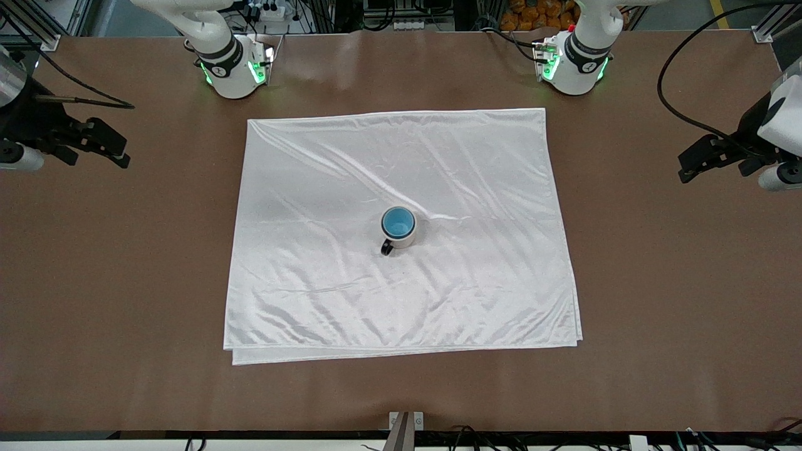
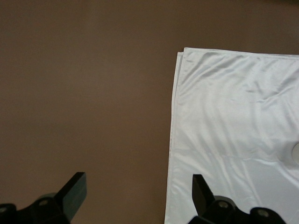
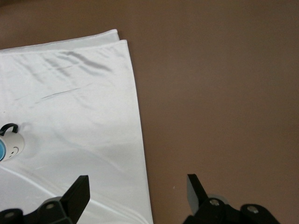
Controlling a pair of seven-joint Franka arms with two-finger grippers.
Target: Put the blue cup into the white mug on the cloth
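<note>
The blue cup [image 1: 398,222] sits inside the white mug [image 1: 408,239], with only its bright blue inside showing. The mug stands upright near the middle of the white cloth [image 1: 438,163], its black handle toward the front camera. My right gripper [image 1: 116,147] is open and empty over bare table at the right arm's end, off the cloth's edge. My left gripper [image 1: 689,161] is open and empty over bare table at the left arm's end. The right wrist view shows its open gripper [image 3: 137,185], the cloth [image 3: 70,93], the mug [image 3: 13,143] and the cup [image 3: 1,152]. The left wrist view shows its open gripper [image 2: 138,184] and the cloth [image 2: 233,116].
The brown table [image 1: 113,282] lies bare around the cloth. The cloth is folded double, and its lower layer shows along the edge nearest the front camera [image 1: 376,354]. A small camera mount [image 1: 406,421] sits at the table's front edge.
</note>
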